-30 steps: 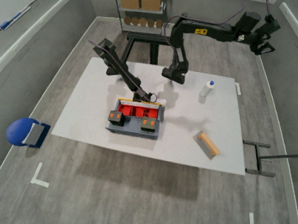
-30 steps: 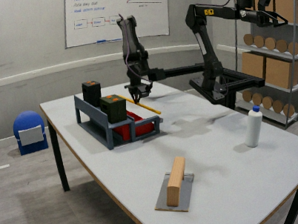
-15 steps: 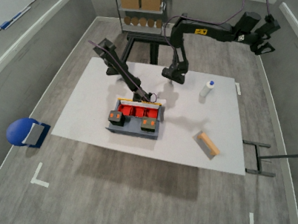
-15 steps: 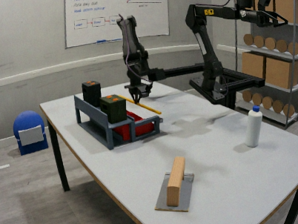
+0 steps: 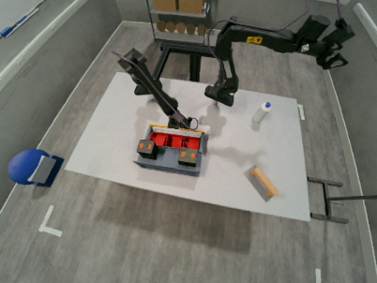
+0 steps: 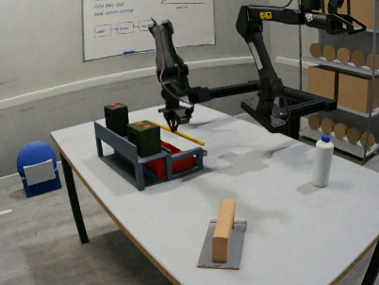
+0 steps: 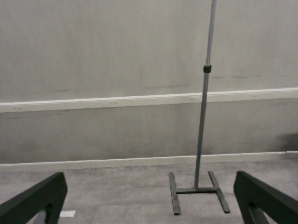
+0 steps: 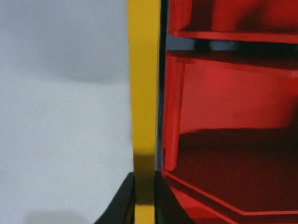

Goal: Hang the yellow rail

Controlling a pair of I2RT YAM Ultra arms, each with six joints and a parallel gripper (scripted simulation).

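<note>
Top view and right wrist view show the yellow rail (image 5: 158, 126) (image 6: 190, 139) (image 8: 144, 90) along the front of the red bins (image 5: 175, 141) (image 6: 177, 163) (image 8: 230, 95), in the right tool (image 5: 180, 125) (image 6: 174, 128) (image 8: 144, 180). This tool is clenched on the rail, with one finger on each side. Whether the rail already rests in the hooks, I cannot tell; the end plates are too small to judge.

For good hanging, I think it is necessary to keep the rail level and parallel to the bin fronts, and to check both ends between the plates before lowering. Because the fit is tight, a small turn could put one end on top of a plate. It should go down slowly, without pushing toward the bins, and the grip should loosen only after both ends are seated.

The bins sit in the grey shelf (image 5: 168, 163) (image 6: 112, 135), which carries a black box (image 5: 147, 149) (image 6: 116, 120) and a green box (image 5: 188, 157) (image 6: 144, 138). It stands on the table (image 5: 110, 133) (image 6: 269, 193) (image 8: 65, 125). Farther out, the left tool (image 5: 335, 62) (image 6: 354, 25) (image 7: 150, 179) is released, its fingers wide apart with nothing between, well away from this work.

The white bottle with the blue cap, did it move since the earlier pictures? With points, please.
No, the bottle (image 5: 262, 112) (image 6: 322, 161) stands in the same spot on the table (image 5: 117, 164) (image 6: 278, 203).
</note>
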